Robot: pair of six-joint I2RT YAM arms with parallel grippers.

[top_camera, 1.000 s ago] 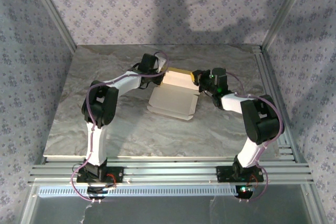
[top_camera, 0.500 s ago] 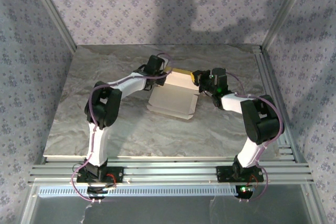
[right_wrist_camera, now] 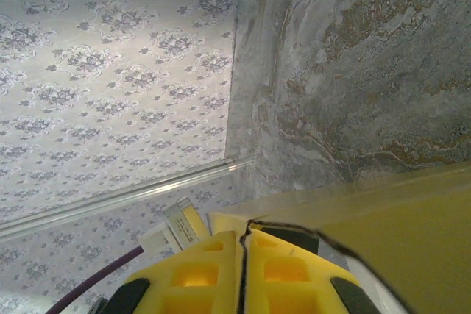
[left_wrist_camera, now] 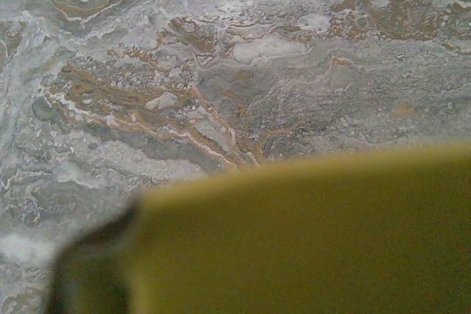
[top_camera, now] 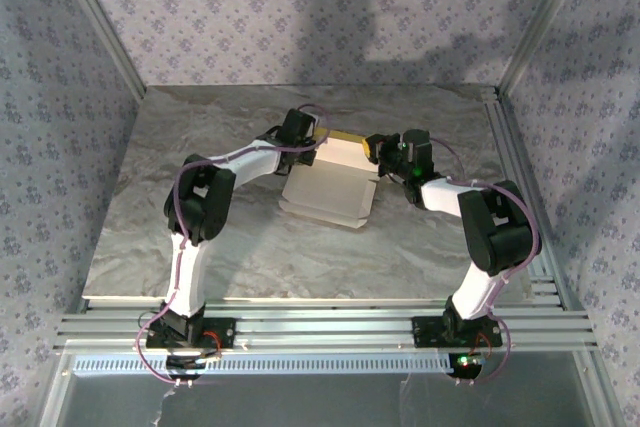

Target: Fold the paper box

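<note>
The paper box (top_camera: 328, 195) lies part-folded mid-table, white side up, with a back panel raised whose yellow face shows along its top edge. My left gripper (top_camera: 314, 143) is at that panel's left end. In the left wrist view the blurred yellow paper box (left_wrist_camera: 309, 240) covers the fingers, so their state is hidden. My right gripper (top_camera: 372, 147) is at the panel's right end. Its yellow fingers are pressed together (right_wrist_camera: 243, 234), with the thin edge of the paper box (right_wrist_camera: 419, 226) running out from between them.
The marble table top (top_camera: 220, 227) is walled by patterned panels on three sides. An aluminium rail (top_camera: 510, 157) runs along the right edge, and a frame of rails (top_camera: 320, 327) crosses the near edge by the arm bases.
My left arm has swung right and its gripper has closed in on the raised panel's left end. The right arm and the box have stayed put.
</note>
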